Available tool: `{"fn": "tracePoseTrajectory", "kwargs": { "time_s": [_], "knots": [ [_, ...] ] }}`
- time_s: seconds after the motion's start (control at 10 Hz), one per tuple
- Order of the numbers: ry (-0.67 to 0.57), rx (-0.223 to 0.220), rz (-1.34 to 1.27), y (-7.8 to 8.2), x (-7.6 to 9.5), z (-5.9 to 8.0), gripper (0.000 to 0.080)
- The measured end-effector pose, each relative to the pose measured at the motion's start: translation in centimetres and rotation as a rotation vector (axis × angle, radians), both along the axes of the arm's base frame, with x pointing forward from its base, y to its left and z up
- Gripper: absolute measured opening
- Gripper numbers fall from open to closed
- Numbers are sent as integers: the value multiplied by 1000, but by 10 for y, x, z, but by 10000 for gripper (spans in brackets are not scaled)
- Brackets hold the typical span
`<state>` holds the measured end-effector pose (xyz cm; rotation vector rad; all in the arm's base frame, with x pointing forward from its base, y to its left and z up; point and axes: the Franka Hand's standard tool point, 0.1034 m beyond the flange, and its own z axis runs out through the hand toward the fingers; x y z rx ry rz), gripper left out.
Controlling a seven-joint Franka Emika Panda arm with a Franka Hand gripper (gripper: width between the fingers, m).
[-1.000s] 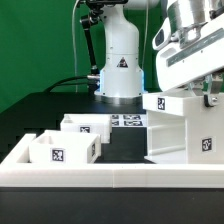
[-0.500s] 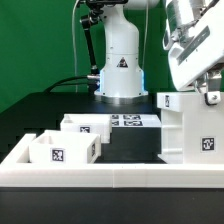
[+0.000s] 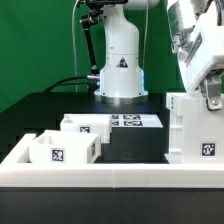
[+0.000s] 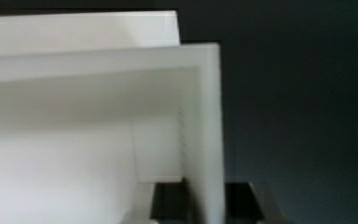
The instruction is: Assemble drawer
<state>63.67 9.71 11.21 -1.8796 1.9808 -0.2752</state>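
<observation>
A large white drawer box (image 3: 195,135) with marker tags stands on the black table at the exterior view's right. My gripper (image 3: 211,97) comes down on its top edge from above and is shut on one wall. In the wrist view, that thin white wall (image 4: 201,110) runs between my two dark fingers (image 4: 165,203), with my gripper (image 4: 206,206) closed on it. Two smaller open white drawer trays (image 3: 62,150) (image 3: 86,125) with tags sit at the exterior view's left, far from my gripper.
A low white wall (image 3: 110,172) runs along the table's front and turns back at the left. The marker board (image 3: 131,121) lies flat before the arm's white base (image 3: 121,70). A green backdrop stands behind.
My gripper and the large drawer box it holds have moved toward the exterior view's right. The two small trays have not moved.
</observation>
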Motion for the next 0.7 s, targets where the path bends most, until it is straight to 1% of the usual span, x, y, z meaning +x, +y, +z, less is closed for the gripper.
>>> {"fn": "tracePoseTrajectory", "kwargs": {
  "time_s": [0.1,0.2,0.3,0.4,0.5,0.6,0.7],
  "knots": [
    [0,-1,3,0,0,0,234],
    [0,-3,6,0,0,-1,234],
    [0,-5,10,0,0,-1,420],
    [-6,-17,38,0,0,0,420],
    [-17,-36,80,-2,2,4,592],
    [-29,-50,114,-2,1,10,592],
    [-44,-78,179,-5,-1,19,641]
  ]
}}
